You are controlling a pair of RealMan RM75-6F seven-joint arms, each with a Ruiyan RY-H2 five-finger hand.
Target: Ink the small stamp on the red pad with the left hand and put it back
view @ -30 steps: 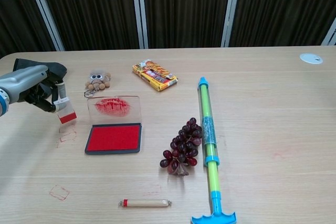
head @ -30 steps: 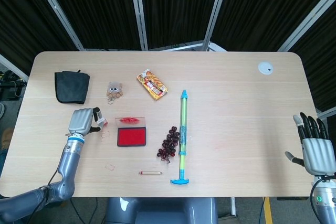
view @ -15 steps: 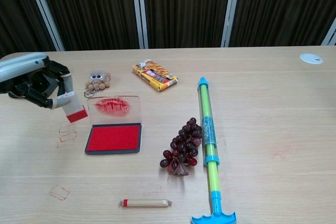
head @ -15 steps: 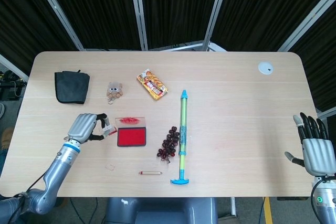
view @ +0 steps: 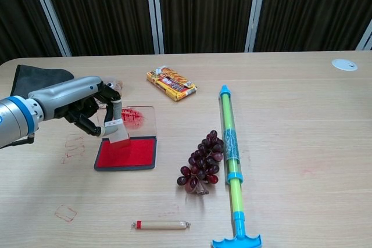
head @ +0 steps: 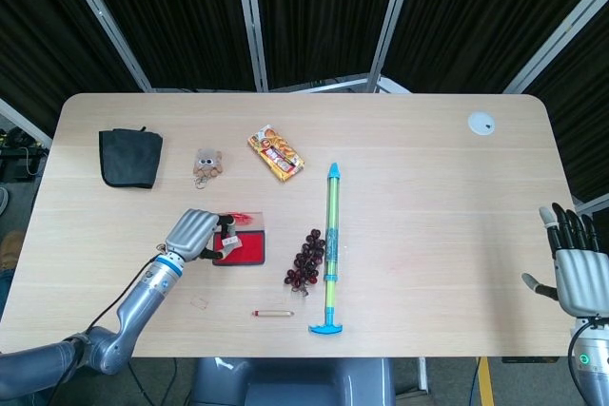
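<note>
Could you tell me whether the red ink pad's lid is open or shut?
Open: the clear lid lies flat behind the exposed red pad.

A robot test bay in a lab, not a home: black pleated curtains (head: 314, 16) on bare metal struts (head: 249, 18) close off the far edge of a pale wood worktop (head: 428, 187), where unrelated props lie scattered.

A pale wood-grain counter (head: 428, 187) with rounded corners fills the scene. Behind it hang black pleated curtains (view: 203, 10), crossed by slanted grey metal bars (head: 249, 16). Even light falls from above, casting only soft shadows.
</note>
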